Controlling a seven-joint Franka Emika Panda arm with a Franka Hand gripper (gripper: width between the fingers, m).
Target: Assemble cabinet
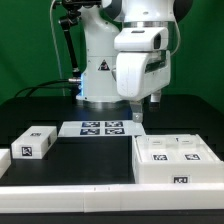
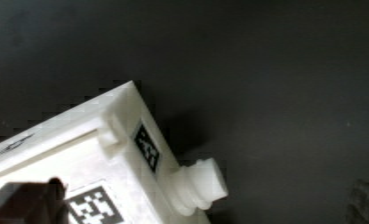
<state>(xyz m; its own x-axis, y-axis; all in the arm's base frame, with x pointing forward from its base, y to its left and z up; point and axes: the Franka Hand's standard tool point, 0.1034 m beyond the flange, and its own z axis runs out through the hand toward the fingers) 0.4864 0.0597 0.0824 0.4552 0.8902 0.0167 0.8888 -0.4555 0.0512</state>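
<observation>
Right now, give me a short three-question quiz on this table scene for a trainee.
1. True or false: the gripper is holding a white part.
2. Which sits on the exterior view's right: A, the big white box, or B, the small white block?
3. What flat tagged thing lies on the table just in front of the robot base?
Key: 1 false; 2 A; 3 the marker board.

Table [image 1: 95,165] around the marker board [image 1: 100,128]: matt black, soft-looking, only a faint glare behind the board. The board itself is flat white with papery printed tags. Just beside it, the cabinet box [image 1: 172,160] [image 2: 74,140] is smooth white plastic with a dull sheen and moulded edges. Behind the board, the arm's shell [image 1: 140,55] is glossy white plastic, catching light.
</observation>
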